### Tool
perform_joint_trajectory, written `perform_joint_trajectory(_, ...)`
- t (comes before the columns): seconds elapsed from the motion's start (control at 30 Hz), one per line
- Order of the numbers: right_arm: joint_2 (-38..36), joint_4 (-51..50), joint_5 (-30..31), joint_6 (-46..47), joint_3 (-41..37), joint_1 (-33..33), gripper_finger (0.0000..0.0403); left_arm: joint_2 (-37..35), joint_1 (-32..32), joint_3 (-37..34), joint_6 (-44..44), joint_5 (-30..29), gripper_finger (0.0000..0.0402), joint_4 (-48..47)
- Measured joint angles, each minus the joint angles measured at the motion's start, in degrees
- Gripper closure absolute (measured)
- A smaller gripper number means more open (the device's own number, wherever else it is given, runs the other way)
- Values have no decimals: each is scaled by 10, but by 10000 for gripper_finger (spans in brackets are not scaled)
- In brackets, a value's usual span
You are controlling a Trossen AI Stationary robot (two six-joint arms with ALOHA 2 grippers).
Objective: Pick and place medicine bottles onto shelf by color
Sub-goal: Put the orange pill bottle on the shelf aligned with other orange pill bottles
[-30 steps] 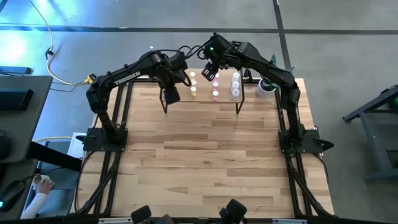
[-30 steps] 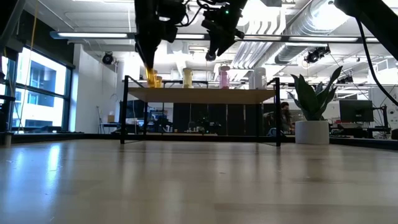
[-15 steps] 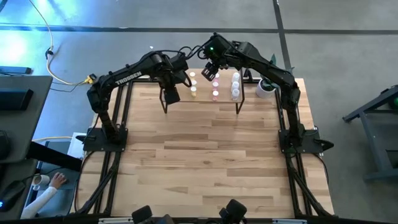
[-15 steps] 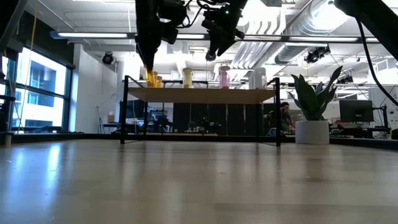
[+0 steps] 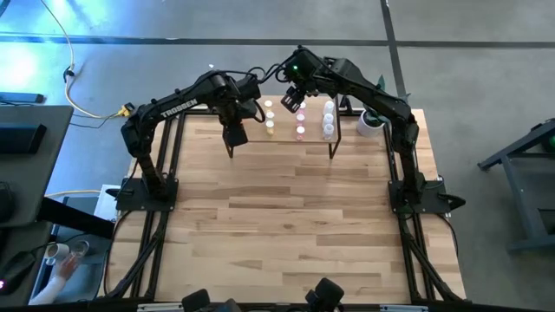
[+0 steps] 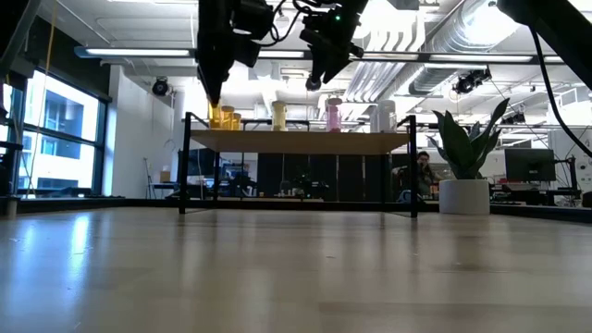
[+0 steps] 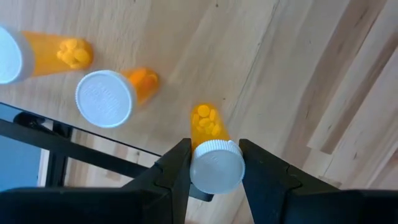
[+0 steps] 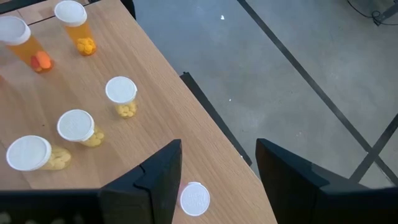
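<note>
The shelf (image 5: 286,121) stands at the table's far edge with medicine bottles upright in colour groups: orange (image 6: 228,117), yellow (image 6: 278,115), pink (image 6: 332,114), clear (image 6: 382,116). My left gripper (image 7: 216,169) points down over the shelf's left end (image 5: 232,130), shut on one orange bottle (image 7: 208,124). Two more orange bottles (image 7: 106,98) stand beside it. My right gripper (image 5: 293,97) hangs open above the shelf's middle. A white cap (image 8: 194,199) shows far below, between its fingers. My left gripper pinches the orange bottle's white cap (image 7: 216,167) between its two fingers, one on each side. The fingers come from above, pointing down. The bottle hangs about upright under them, its base at the shelf's board close to the left near edge (image 6: 215,116).
A white pot with a green plant (image 6: 462,194) stands at the table's far right corner, beside the shelf. Thin black shelf legs (image 5: 330,154) reach down to the tabletop. The wide wooden tabletop (image 5: 286,225) lies near of the shelf.
My left gripper has tipped a little, its fingertips going slightly down and toward the table's left. The orange bottle under it now shows below the fingers, a bit farther left on the shelf. The gap between the fingers is unchanged.
</note>
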Motion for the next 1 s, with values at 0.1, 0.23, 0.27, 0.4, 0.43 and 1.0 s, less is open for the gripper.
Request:
perform_joint_trajectory(0.1, 0, 0, 0, 0, 0, 0, 206, 0, 0, 0, 0, 0, 287, 4)
perform_joint_trajectory(0.23, 0, 0, 0, 2, 0, 0, 206, 0, 0, 0, -4, 0, 287, 18)
perform_joint_trajectory(0.27, 0, 0, 0, 4, 0, 0, 206, 0, 0, 0, -4, 0, 287, 20)
perform_joint_trajectory(0.4, 0, 0, 0, 12, 0, 0, 206, 0, 0, 0, -9, 0, 287, 20)
perform_joint_trajectory(0.43, 0, 0, 0, 12, 0, 0, 206, 0, -1, 0, -9, 0, 287, 20)
perform_joint_trajectory(1.0, 0, 0, 0, 12, 0, 0, 206, 5, -6, 0, -9, 1, 287, 16)
